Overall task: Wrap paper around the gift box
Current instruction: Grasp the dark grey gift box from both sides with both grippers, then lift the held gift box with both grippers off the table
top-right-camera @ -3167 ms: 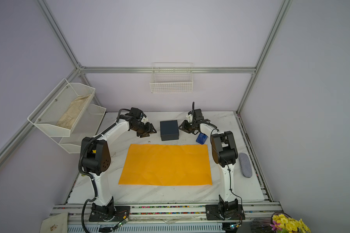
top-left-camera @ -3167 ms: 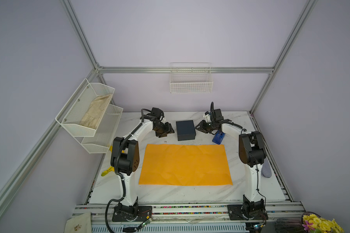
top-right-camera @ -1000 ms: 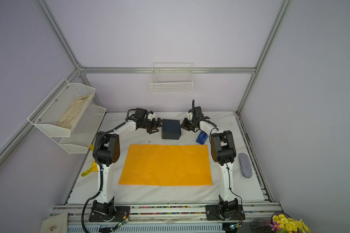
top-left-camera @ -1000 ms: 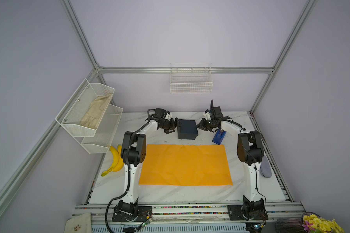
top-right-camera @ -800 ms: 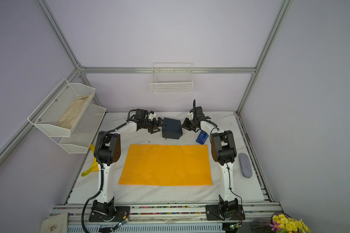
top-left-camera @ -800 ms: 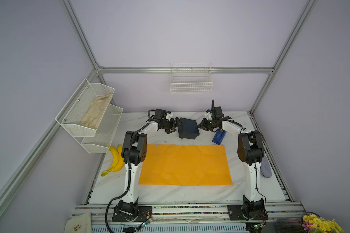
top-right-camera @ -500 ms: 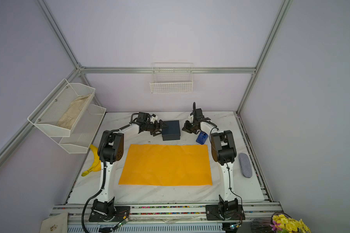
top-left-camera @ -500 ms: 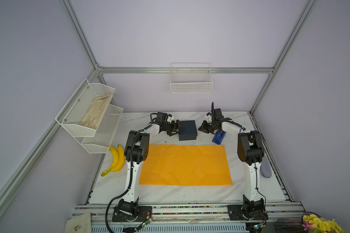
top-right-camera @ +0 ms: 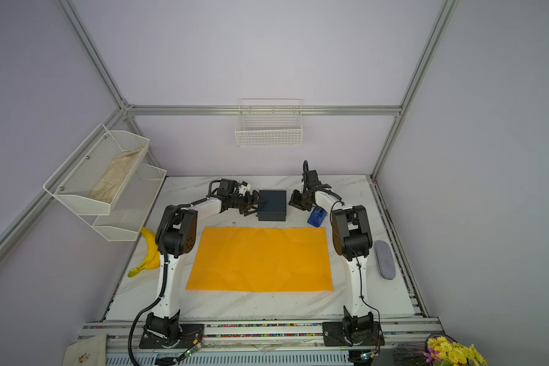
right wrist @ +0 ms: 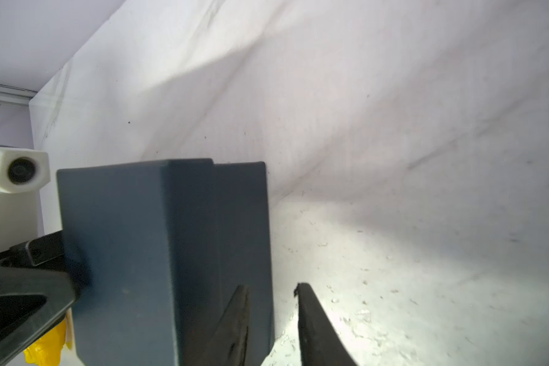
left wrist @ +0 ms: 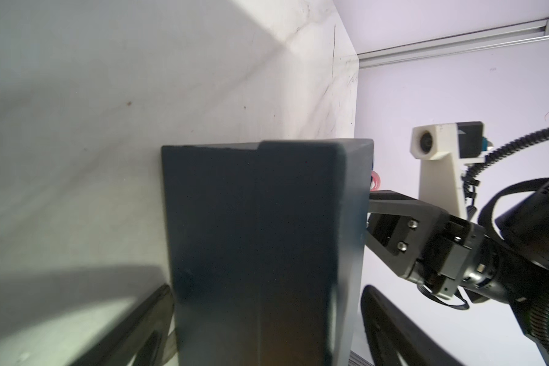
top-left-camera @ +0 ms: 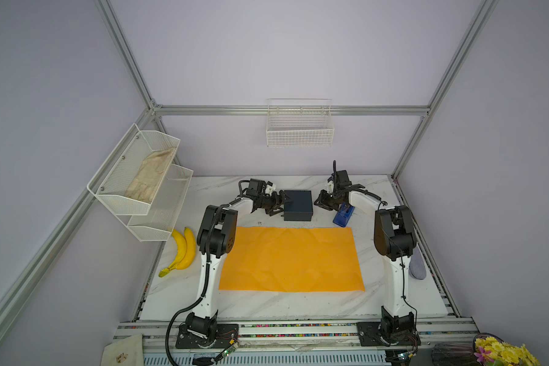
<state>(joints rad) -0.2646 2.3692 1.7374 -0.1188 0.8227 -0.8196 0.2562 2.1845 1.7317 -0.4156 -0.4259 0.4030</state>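
Gift box [top-left-camera: 298, 204] [top-right-camera: 271, 204]: we find it dark navy with the lid on. It stands on the bare bench [top-left-camera: 267, 301] behind the paper's far edge, near the sheet but off it, and between the two arms' jaws.

Paper [top-left-camera: 290, 258] [top-right-camera: 260, 258]: an orange-yellow sheet, lightly creased, lying flat mid-bench with nothing on it.

Left jaws: wide apart and rolled on their side at the box's left face. In the left wrist view the box [left wrist: 251, 253] fills the gap. One finger [left wrist: 152, 320] runs along its bench side and the other finger [left wrist: 393, 332] along its lid side. We cannot tell whether they press on the box or only straddle it.

Left jaws from the right wrist view: we note a dark finger [right wrist: 42, 252] reaching the edge of the lid's top face.

Right jaws: a little apart and gripping nothing. In both top views they sit just beside the box's right face. In the right wrist view the fingers [right wrist: 317, 332] show a clear gap, and the box [right wrist: 140, 253] stands close ahead. We cannot tell whether they touch it.

Tape dispenser [top-left-camera: 343, 217] [top-right-camera: 317, 217]: bright blue, on the bench by the paper's far right corner, just right of the box.

Bananas [top-left-camera: 183, 250]: at the bench's left edge, beside the left arm.
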